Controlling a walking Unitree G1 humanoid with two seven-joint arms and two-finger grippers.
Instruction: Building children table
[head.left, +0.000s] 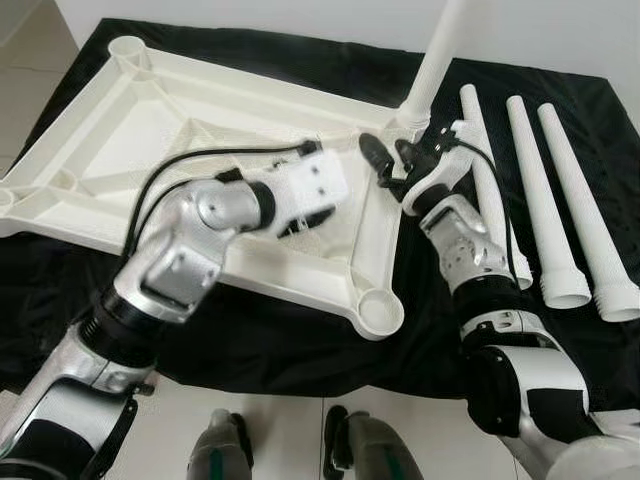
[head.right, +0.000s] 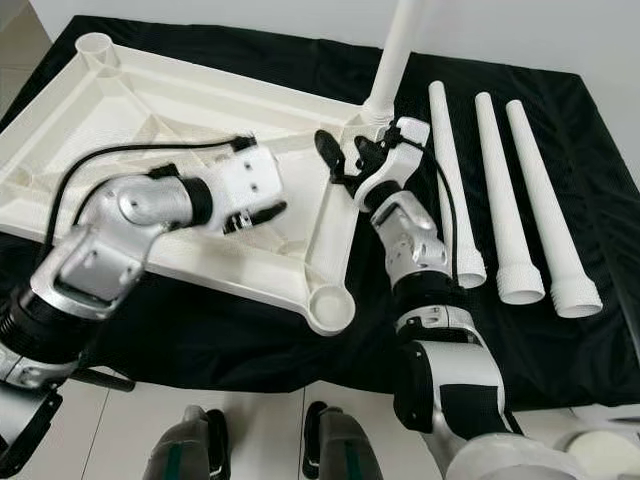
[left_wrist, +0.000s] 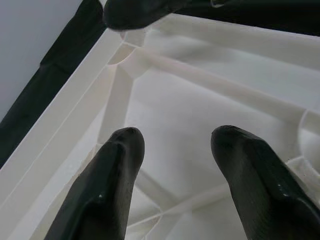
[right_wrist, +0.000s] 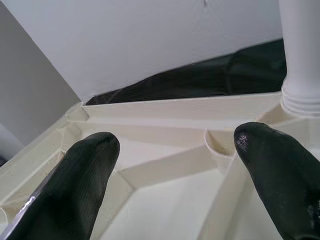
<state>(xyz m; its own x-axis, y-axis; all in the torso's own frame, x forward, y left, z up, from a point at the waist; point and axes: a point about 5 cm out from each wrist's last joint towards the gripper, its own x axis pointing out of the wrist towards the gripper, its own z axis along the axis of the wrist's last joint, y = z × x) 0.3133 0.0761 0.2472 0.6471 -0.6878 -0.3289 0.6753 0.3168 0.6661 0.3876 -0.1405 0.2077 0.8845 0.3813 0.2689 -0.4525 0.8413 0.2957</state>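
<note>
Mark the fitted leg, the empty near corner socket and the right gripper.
fitted leg (head.left: 432, 60), left eye view, mid shaft.
near corner socket (head.left: 379, 311), left eye view, rim.
right gripper (head.left: 387, 165), left eye view, between fingertips.

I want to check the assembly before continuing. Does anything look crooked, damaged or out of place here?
Nothing stands out. The tabletop lies upside down on the black cloth, one leg stands in its corner socket, three legs lie side by side.

— What lies under everything?

— A black cloth (head.left: 300, 345), creased, spread flat on the floor (head.left: 30, 90).

— And the floor itself?

— Pale glossy tiles, showing beside the cloth's near edge and at its far left corner.

— Behind the cloth?

— A plain white wall (head.left: 560, 35) runs along its far edge. The light is even and soft.
</note>
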